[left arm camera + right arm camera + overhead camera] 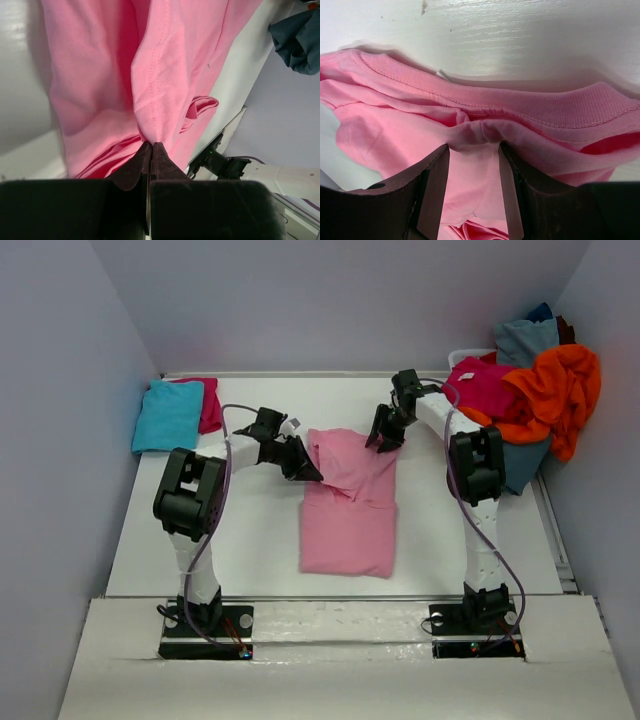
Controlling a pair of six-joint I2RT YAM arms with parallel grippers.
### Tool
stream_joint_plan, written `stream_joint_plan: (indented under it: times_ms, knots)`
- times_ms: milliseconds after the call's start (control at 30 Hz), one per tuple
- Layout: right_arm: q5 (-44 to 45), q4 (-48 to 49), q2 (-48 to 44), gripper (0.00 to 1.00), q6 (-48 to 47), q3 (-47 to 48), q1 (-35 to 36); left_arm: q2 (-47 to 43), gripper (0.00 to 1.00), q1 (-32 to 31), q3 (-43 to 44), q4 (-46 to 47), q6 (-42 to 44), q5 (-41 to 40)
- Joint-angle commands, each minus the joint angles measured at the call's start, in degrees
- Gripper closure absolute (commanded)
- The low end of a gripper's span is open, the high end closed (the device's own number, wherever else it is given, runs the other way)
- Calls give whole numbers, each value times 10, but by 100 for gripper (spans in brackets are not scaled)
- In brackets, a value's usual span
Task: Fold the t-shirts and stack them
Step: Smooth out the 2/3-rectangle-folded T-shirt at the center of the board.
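**Top view.** On the white table point(250, 530) the light pink t-shirt point(350, 525) lies in the middle, partly folded, between your two arms. In the far right corner a white bin point(468, 354) holds a heap. It contains a magenta t-shirt point(485, 388) in front, an orange t-shirt point(560, 390) hanging down the right side, and a grey-blue t-shirt point(525, 338) at the back. At the far left, outside any container, a folded turquoise t-shirt point(168, 415) rests on a magenta cloth point(208, 405). Your left claw point(310, 472) meets the pink shirt's left edge, and your right claw point(385, 440) sits at its far edge.

**Left wrist view.** Your left claw point(151, 146) is pressed together on a raised fold of the light pink t-shirt point(100, 75), beside a stitched seam.

**Right wrist view.** The fingers of your right claw point(475, 146) stand partly apart, resting on the light pink t-shirt point(395, 130) just below its ribbed collar point(520, 102). A small white tag point(441, 74) shows at the collar, too small to read.
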Motion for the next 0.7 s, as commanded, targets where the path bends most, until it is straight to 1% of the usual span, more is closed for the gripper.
stream_joint_plan:
  times_ms: [0, 333, 667]
  knots:
    - [10, -1, 20, 50, -11, 13, -2, -45, 94, -4, -23, -17, 13, -3]
    - [9, -2, 21, 50, -12, 11, -2, -72, 94, -4, -46, -34, 18, -18]
    - [11, -1, 25, 50, -14, 9, -2, -74, 94, -9, -73, -35, 19, -22]
